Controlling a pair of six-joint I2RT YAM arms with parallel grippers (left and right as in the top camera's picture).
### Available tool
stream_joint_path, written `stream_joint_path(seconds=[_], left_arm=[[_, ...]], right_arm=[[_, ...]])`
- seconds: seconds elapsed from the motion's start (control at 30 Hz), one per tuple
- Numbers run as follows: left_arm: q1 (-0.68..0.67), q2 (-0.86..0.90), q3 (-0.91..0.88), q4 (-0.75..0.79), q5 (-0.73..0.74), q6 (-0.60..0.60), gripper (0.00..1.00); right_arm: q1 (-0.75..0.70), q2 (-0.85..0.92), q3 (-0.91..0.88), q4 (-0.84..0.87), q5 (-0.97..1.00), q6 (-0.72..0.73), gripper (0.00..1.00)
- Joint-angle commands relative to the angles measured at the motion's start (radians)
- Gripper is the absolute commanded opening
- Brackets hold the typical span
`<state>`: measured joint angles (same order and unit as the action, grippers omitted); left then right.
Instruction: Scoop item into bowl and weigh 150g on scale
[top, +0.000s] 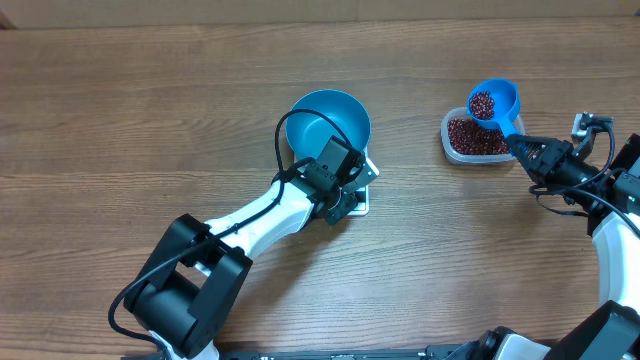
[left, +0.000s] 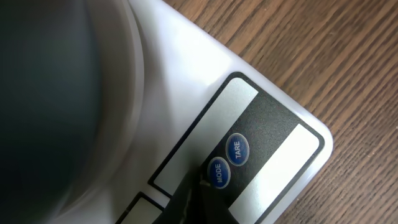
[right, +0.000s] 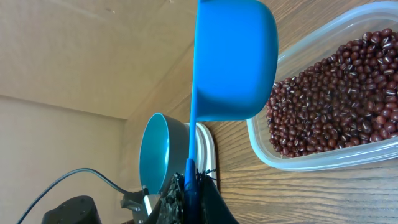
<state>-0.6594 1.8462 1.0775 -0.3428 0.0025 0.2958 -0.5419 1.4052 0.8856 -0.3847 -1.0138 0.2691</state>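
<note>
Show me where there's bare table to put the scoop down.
Bare wood lies between the blue bowl and the clear tub of beans, and across the upper left of the table. It is crowded around the scale, where the left arm reaches in.

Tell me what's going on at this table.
The right pincer holds a blue scoop loaded with beans above the clear tub. The left pincer, shut, points at the MODE button on the scale, where the blue bowl sits, seemingly empty.
</note>
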Motion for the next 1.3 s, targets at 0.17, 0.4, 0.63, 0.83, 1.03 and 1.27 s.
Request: stream_joint_path(seconds=[0.17, 0.4, 0.63, 0.83, 1.03, 1.27], left_arm=[[0.005, 0.038, -0.011, -0.028, -0.01, 0.019, 0.05], [0.005, 0.038, -0.011, -0.045, -0.01, 0.019, 0.04], [0.005, 0.039, -0.011, -0.022, -0.011, 0.019, 0.04], [0.005, 0.039, -0.008, -0.019, -0.013, 0.019, 0.11], [0.005, 0.038, 0.016, -0.028, -0.013, 0.018, 0.04], [0.005, 0.036, 0.032, -0.047, -0.013, 0.019, 0.04]], right_arm=[[-0.005, -0.023, 0.026, 0.007, -0.02, -0.004, 0.04], [-0.005, -0.023, 0.026, 0.008, -0.02, -0.004, 0.04], [-0.005, -0.023, 0.026, 0.01, -0.02, -0.004, 0.04], [-0.005, -0.023, 0.026, 0.013, -0.02, -0.007, 0.04], [-0.005, -0.023, 0.026, 0.013, -0.02, -0.007, 0.04], [-0.005, -0.023, 0.026, 0.013, -0.02, -0.007, 0.04]])
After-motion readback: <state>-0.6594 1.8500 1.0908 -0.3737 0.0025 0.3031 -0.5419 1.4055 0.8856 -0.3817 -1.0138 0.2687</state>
